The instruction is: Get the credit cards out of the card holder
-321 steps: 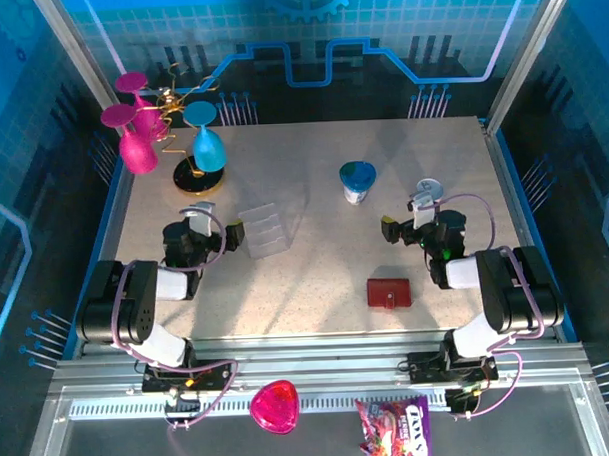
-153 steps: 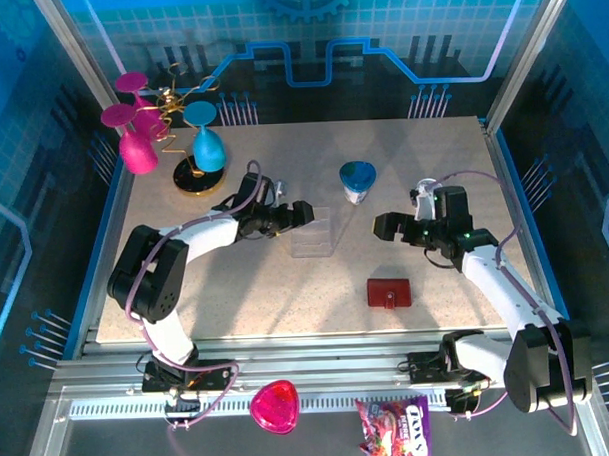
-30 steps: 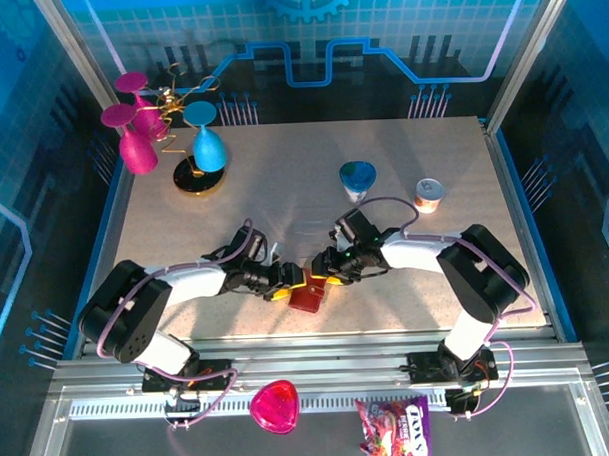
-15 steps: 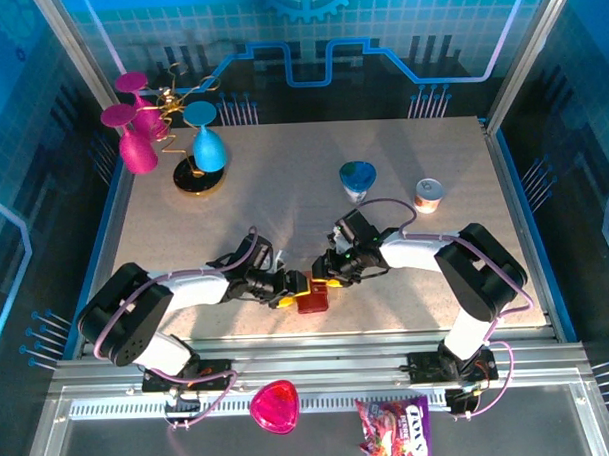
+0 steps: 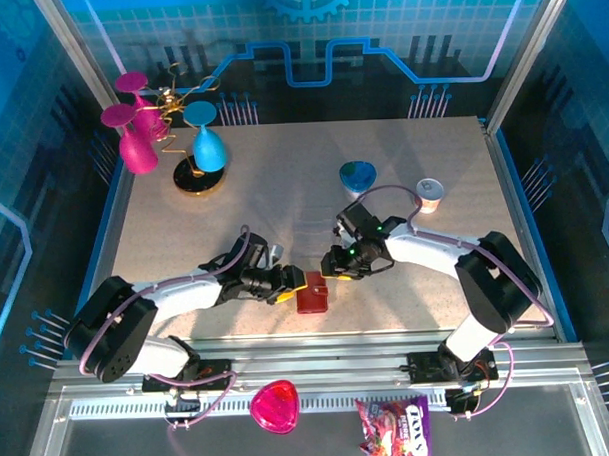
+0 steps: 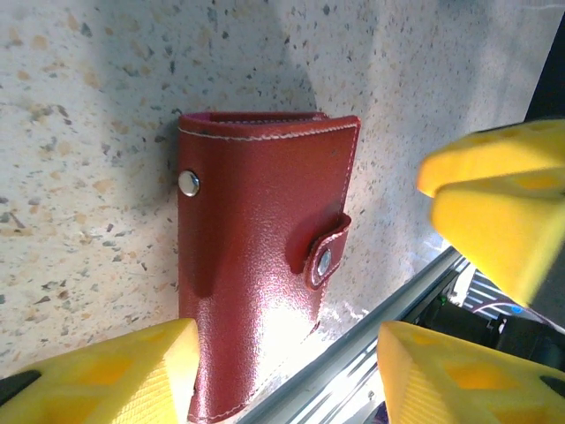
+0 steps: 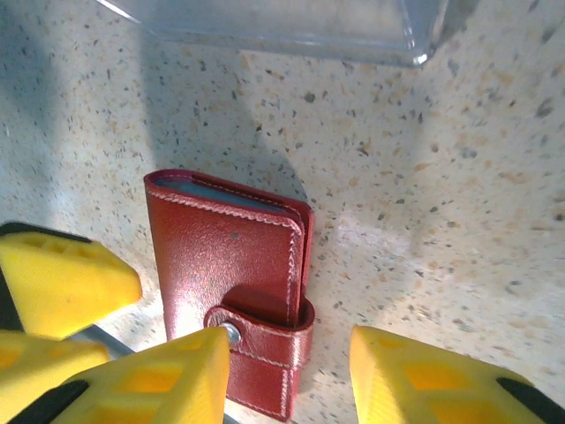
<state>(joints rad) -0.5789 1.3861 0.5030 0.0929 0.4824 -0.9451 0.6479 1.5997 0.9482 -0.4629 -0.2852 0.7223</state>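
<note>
Your left tool (image 6: 287,334) is standing released, its jaws spreading to either side of the red wallet (image 6: 256,283) without clamping it. The wallet is lying flat and snapped shut on the worktop (image 5: 283,189), close to the front edge, between the two arms. Your right tool (image 7: 290,344) is hanging released as well, one finger sitting just beside the wallet's tab end, with a clear plastic stand (image 7: 282,22) lying beyond it.
</note>
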